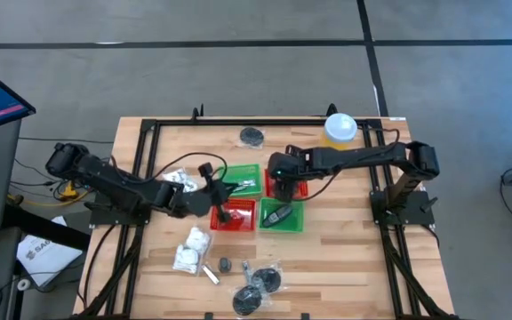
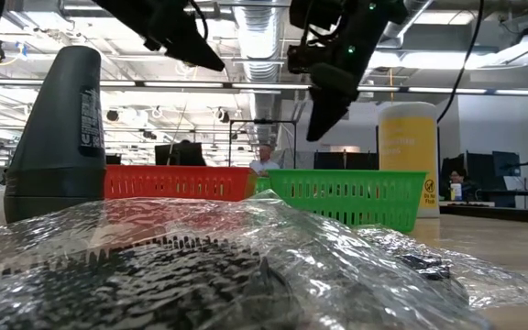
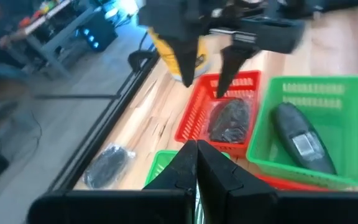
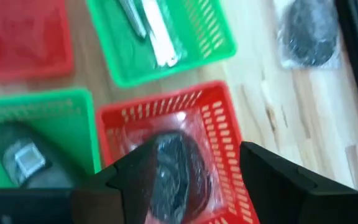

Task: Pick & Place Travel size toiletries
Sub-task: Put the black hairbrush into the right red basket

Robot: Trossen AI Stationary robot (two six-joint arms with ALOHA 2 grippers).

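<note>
The travel size toiletries lie spread over the wooden surface [image 1: 345,222] and in four mesh baskets at its middle. Farthest left, white puffy packets [image 1: 192,248] sit near the front edge, with more white packets [image 1: 182,179] farther back beside the left arm. The left tool [image 1: 221,213] is over the front red basket [image 1: 233,216], its fingers [image 3: 194,163] pressed together with nothing between them. Behind that basket, the rear green basket [image 1: 245,180] holds thin silvery-white tubes [image 4: 156,32]. At the front edge lie a small white tube [image 1: 210,273], a small grey cap [image 1: 225,265] and wrapped dark discs [image 1: 258,286]; the low view looks across the crinkled clear wrap [image 2: 246,266] of one of them. Another wrapped dark disc [image 1: 252,136] rests alone near the far edge. Right of centre, the right tool [image 1: 282,187] hangs over the rear red basket [image 4: 216,124] with its fingers [image 4: 272,177] spread wide and empty; a wrapped dark disc [image 4: 178,171] lies in that basket directly below them. The front green basket [image 1: 282,216] beside it holds a dark oblong item with a silvery label [image 3: 300,140]. Farthest right, the tall yellow cup [image 1: 339,130] with a white lid stands at the far edge.
</note>
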